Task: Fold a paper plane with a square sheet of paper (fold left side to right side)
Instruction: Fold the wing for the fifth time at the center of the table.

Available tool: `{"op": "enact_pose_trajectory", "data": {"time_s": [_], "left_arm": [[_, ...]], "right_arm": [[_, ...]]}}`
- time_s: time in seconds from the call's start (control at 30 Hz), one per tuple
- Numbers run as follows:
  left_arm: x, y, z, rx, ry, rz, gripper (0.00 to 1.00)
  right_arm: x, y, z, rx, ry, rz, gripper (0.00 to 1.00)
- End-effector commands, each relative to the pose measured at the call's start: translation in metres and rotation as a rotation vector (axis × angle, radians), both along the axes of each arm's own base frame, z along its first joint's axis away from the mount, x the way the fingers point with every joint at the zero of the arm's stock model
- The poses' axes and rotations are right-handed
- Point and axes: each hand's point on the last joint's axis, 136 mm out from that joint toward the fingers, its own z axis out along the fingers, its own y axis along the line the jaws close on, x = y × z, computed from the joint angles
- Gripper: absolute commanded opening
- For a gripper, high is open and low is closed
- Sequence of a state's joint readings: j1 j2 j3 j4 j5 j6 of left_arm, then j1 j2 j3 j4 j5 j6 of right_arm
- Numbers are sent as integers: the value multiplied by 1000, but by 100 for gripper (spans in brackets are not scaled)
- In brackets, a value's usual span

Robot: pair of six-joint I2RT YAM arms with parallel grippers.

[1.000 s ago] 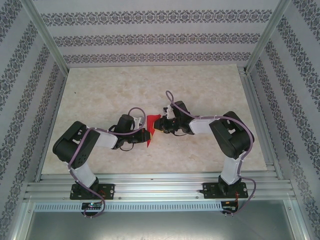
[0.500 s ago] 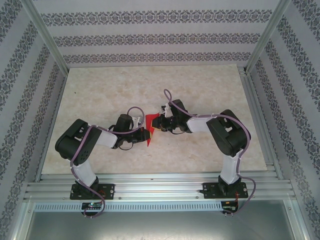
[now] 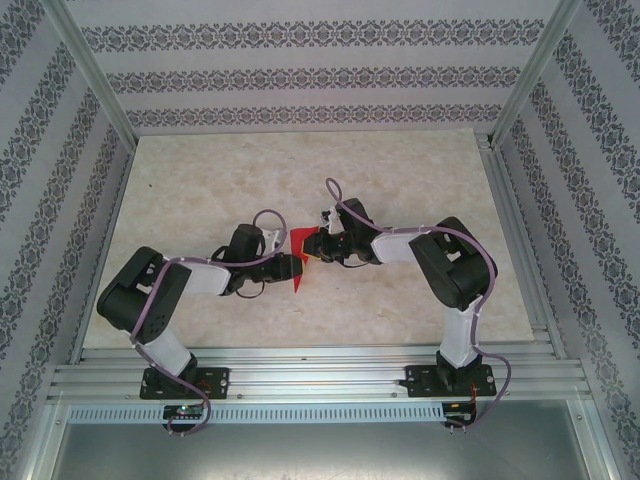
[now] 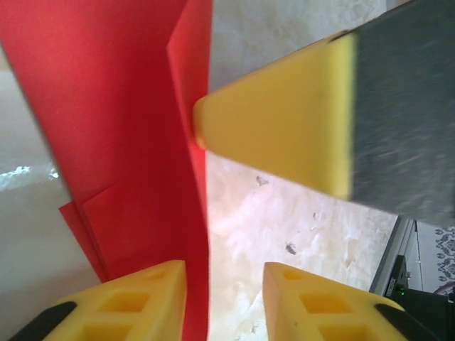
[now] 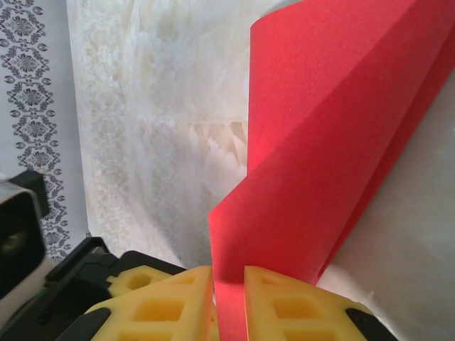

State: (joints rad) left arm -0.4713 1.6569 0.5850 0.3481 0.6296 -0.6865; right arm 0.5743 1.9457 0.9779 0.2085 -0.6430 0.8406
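The red paper plane [image 3: 301, 258] is a slim folded shape held between the two grippers at the table's middle. My right gripper [image 5: 229, 302] is shut on one raised flap of the red paper [image 5: 334, 142], which curves up off the table. My left gripper [image 4: 224, 302] is open, and the paper's folded edge [image 4: 142, 142] runs along the inner side of its left finger [image 4: 135, 302]. Bare table shows in the gap between its fingers. A yellow pad of the right gripper's finger [image 4: 284, 128] touches the paper's edge in the left wrist view.
The pale marble-patterned table [image 3: 300, 180] spreads out behind the grippers. Aluminium frame rails [image 3: 320, 365] run along the near edge, and patterned walls [image 3: 300, 70] close in the back and sides. Both arms bend inward toward the centre.
The left arm's elbow has swung left and lower, while its gripper has stayed at the paper. The right arm has shifted slightly left. The paper has stayed between them.
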Motion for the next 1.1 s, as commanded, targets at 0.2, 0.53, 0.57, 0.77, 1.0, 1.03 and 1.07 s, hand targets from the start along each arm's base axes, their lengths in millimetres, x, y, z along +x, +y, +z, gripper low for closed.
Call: {"op": "enact_pose_trajectory", "data": {"time_s": [0.2, 0.53, 0.57, 0.77, 1.0, 1.03, 1.07], "left_arm": [[19, 28, 29, 30, -60, 57, 39], [57, 35, 43, -50, -34, 61, 36], [61, 33, 42, -57, -30, 54, 36], [72, 21, 30, -87, 12, 6, 32], [75, 11, 18, -98, 39, -25, 31], [75, 9, 17, -99, 42, -27, 31], [76, 8, 16, -100, 43, -29, 31]], "right_arm": [[6, 7, 2, -3, -17, -3, 19], [5, 6, 1, -3, -14, -4, 20], [5, 6, 1, -2, -14, -4, 20], [5, 7, 2, 0, -14, -2, 20], [4, 7, 0, -1, -10, 0, 21], [4, 8, 1, -1, -10, 2, 21], [3, 8, 0, -2, -8, 2, 21]]}}
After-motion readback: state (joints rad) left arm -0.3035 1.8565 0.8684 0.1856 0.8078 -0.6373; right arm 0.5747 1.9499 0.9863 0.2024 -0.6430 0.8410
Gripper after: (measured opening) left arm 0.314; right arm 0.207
